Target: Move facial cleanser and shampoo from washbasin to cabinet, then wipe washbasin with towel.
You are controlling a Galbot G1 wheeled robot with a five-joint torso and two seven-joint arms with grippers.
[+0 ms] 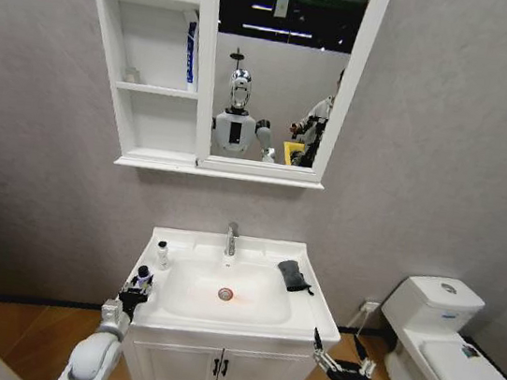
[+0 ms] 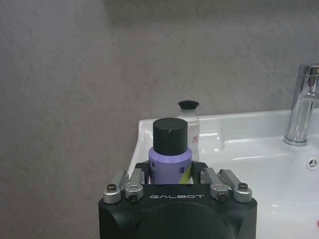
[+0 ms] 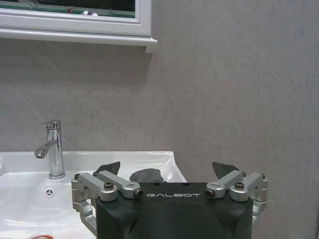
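Head view, starting at the left: the left gripper [image 1: 137,289] is at the front left corner of the washbasin [image 1: 305,325], its fingers closed around a purple bottle with a black cap [image 1: 142,276] that stands on the basin's left rim. In the left wrist view the same bottle [image 2: 170,152] sits between the jaws, gripped on both sides. Just behind it, farther back along the left rim, stands a small white bottle with a black cap [image 1: 162,255], upright and apart from the gripper. The chrome tap [image 1: 231,239] rises at the middle of the back edge, and the red-ringed drain [image 1: 226,294] lies in the oval bowl. The towel [image 1: 293,275], dark and crumpled, rests on the rim near the back right corner. Off the front right corner of the washbasin, higher than its top, the right gripper [image 1: 343,349] hangs with its fingers spread apart and nothing between them. Above, on the wall, the cabinet [image 1: 145,90] holds a blue-and-white tube [image 1: 190,52] upright in its middle compartment, against the mirror frame.
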